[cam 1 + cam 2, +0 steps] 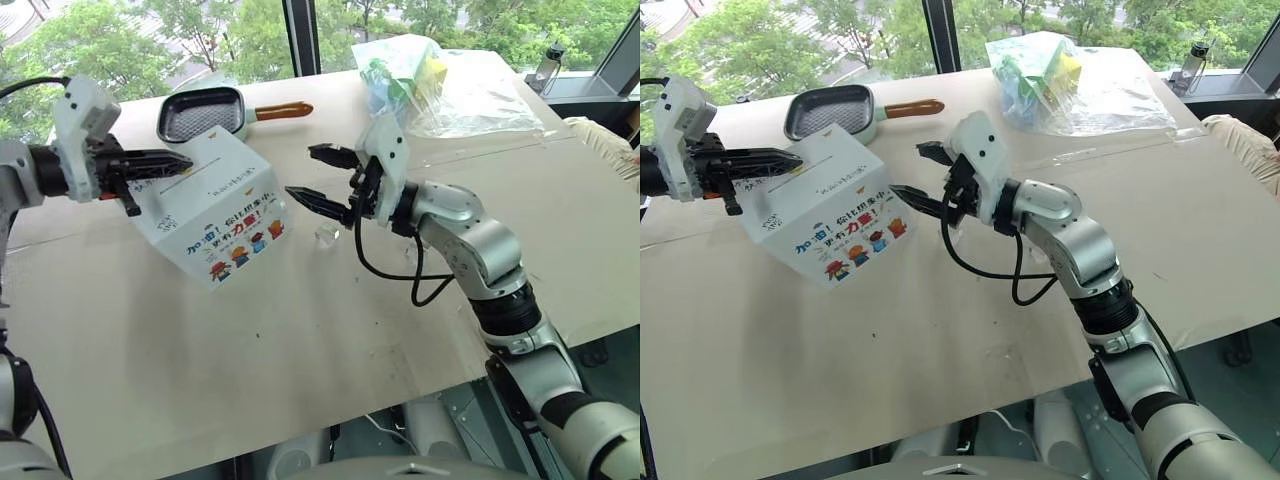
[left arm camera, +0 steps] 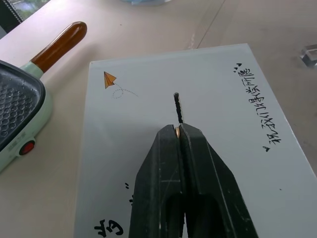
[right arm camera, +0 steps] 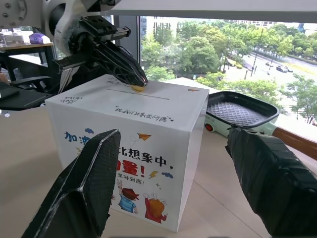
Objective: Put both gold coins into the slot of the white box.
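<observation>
left wrist view puts one gold coin (image 2: pixel 177 131) pinched edge-on between the tips of the left gripper (image 2: pixel 178 133), right at the near end of the slot (image 2: pixel 178 107) in the top face of the white box (image 1: pixel 215 210), so this coin looks lined up but not yet dropped. right wrist view shows the same coin (image 3: pixel 137 89) as a gold glint under those fingers, touching or just above the slit. the other coin cannot be made out anywhere, so whether it is already inside the box is not something i can tell. the right gripper (image 1: pixel 320 174) hangs just beside the box with its fingers wide apart and nothing between them. behind the box lie a small green pan (image 1: pixel 203 113) and a clear plastic bag (image 1: pixel 440 85).
</observation>
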You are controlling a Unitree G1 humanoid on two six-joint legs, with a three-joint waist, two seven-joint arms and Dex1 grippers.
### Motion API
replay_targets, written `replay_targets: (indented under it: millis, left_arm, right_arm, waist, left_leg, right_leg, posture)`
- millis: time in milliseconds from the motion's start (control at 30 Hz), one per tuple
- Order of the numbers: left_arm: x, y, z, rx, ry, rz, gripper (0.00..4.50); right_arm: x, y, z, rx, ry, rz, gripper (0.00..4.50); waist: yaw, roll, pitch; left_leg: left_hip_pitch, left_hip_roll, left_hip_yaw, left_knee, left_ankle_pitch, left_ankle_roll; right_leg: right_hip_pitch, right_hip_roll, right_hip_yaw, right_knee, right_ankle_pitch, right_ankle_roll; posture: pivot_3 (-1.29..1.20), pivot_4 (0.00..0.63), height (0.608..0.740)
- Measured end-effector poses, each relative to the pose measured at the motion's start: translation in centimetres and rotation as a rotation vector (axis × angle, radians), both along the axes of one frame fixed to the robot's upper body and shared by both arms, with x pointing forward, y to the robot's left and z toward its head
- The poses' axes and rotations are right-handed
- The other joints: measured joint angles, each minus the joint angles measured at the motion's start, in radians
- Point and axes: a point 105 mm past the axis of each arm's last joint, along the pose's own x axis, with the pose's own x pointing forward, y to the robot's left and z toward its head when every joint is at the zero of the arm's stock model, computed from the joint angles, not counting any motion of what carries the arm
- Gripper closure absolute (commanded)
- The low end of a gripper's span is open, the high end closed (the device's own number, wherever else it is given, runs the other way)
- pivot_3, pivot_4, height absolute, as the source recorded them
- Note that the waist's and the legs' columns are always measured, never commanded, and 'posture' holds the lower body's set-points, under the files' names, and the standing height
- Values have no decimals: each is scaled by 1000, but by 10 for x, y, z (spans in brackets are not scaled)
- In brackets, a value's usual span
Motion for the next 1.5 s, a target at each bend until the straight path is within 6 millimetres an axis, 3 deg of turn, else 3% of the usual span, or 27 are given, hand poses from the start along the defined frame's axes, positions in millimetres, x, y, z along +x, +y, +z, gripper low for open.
replay_targets:
  millis: [200, 633, 800, 933, 1100, 1167, 1300, 1367, 1500]
  left_arm:
    - [-5, -4, -4, 15, 29, -25, 4500]
    - [-16, -10, -15, 33, 22, -16, 4500]
    - [-17, -11, -17, 44, 10, -17, 2360]
    - [-9, -13, -15, -7, -51, 23, 201]
    - [-12, -27, -16, -110, -35, -23, 89]
    - [-21, -35, -6, -164, -53, -53, 89]
    - [-46, -54, 12, -219, -114, -119, 89]
    - [-66, -80, -12, -250, -69, -165, 89]
    - [-88, -106, -64, -264, 47, -130, 89]
  right_arm:
    - [-12, 1, 2, -14, 27, 60, 789]
    - [-14, 0, -2, -37, 45, 90, 789]
    - [-15, 1, -2, -42, 45, 96, 749]
    - [-17, 2, -2, -35, 50, 107, 749]
    - [-24, 0, 1, -25, 65, 170, 749]
    - [-25, -11, -1, -15, 102, 197, 749]
    - [-18, -48, -24, -40, 188, 160, 749]
    - [-19, -77, -51, -79, 229, 129, 749]
    - [-21, -119, -89, -123, 286, 53, 749]
  waist:
    - [-1, 0, 0]
    - [-4, 0, -1]
    - [-2, 0, -1]
    - [5, 0, -1]
    - [4, -1, -1]
    - [3, -2, 0]
    - [4, -1, 0]
    - [5, 0, -1]
    - [6, -1, 0]
  left_leg:
    - [1, 0, 0, 1, 0, 0]
    - [2, 0, 1, 1, 0, 0]
    - [2, 0, 1, 1, 0, 0]
    - [2, 0, -1, 2, 0, 0]
    - [1, 0, -2, 3, 0, 0]
    - [0, 0, -3, 3, 0, 0]
    - [0, 0, -2, 0, 0, 0]
    - [0, 1, -1, -1, 0, 0]
    - [1, 2, -1, 0, 0, 0]
  right_leg:
    - [0, 0, 0, 2, 0, 0]
    - [0, 0, 2, 2, 0, 0]
    - [0, -1, 2, 2, 0, 0]
    - [1, -1, 0, 3, 0, 0]
    - [1, -1, -1, 3, 0, 0]
    - [1, -1, -1, 1, 0, 0]
    - [2, -2, 0, -4, 0, 0]
    - [3, -3, 3, -5, 0, 0]
    - [4, -2, 3, -4, 0, 0]
  posture:
    - [0, 150, 721]
    - [0, 150, 721]
    - [0, 150, 721]
    - [0, 150, 721]
    - [0, 150, 721]
    - [0, 150, 721]
    - [0, 150, 721]
    - [0, 150, 721]
    - [0, 150, 721]
